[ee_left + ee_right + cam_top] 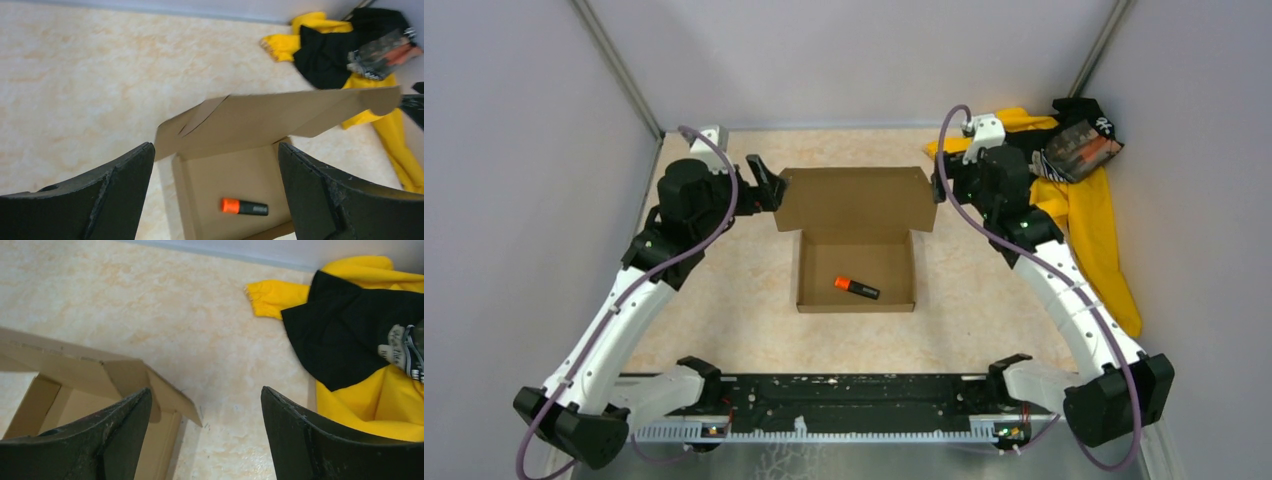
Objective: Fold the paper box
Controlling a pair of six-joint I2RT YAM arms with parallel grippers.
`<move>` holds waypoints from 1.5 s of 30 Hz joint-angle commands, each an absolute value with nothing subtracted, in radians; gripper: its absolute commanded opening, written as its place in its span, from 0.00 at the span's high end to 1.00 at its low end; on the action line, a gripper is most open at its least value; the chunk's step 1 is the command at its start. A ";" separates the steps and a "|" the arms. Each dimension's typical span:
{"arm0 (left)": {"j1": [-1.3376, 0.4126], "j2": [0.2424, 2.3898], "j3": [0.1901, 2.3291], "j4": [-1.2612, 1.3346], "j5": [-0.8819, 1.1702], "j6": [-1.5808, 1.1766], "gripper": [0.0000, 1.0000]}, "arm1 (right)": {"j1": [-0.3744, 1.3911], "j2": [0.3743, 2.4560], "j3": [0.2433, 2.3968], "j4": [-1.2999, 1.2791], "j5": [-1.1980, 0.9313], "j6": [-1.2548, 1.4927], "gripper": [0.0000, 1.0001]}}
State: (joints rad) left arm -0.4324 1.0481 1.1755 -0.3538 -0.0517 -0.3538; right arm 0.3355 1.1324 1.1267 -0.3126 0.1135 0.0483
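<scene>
The brown cardboard paper box (855, 300) stands open in the middle of the table. Its lid flap (854, 198) stands up at the far side. An orange-and-black marker (856, 288) lies inside; it also shows in the left wrist view (245, 206). My left gripper (771, 187) is open at the lid's left end; in its wrist view the lid (280, 120) and box floor show between its fingers (120, 192). My right gripper (941, 186) is open at the lid's right end; the lid's corner flap (165, 392) lies by its left finger (117, 432).
A yellow-and-black clothing pile (1084, 190) lies at the back right, close behind my right arm; it also shows in the right wrist view (360, 340). Grey walls enclose the table on three sides. A black rail (854, 395) runs along the near edge.
</scene>
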 commanded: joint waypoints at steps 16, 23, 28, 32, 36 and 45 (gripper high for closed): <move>-0.438 0.878 0.823 -0.261 -0.213 -0.387 0.04 | 0.333 1.042 0.962 -0.108 -0.033 -0.130 0.17; -0.438 0.973 0.878 -0.210 -0.171 -0.337 0.04 | 0.333 0.998 0.976 -0.193 -0.118 -0.151 0.16; -0.437 1.049 0.936 -0.220 -0.122 -0.297 0.04 | 0.333 1.044 1.016 -0.235 -0.177 -0.173 0.19; -0.439 1.074 0.977 -0.247 -0.121 -0.270 0.03 | 0.334 1.069 1.062 -0.270 -0.192 -0.181 0.22; -0.438 1.085 1.009 -0.266 -0.120 -0.239 0.03 | 0.333 1.042 1.075 -0.274 -0.196 -0.179 0.21; -0.436 1.141 1.072 -0.304 -0.079 -0.191 0.02 | 0.333 1.036 1.111 -0.306 -0.229 -0.182 0.20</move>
State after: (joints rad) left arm -0.4324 1.1149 1.0203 -0.2802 -0.1173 -0.2314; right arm 0.3328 1.0626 1.0401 -0.3134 -0.1974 -0.1658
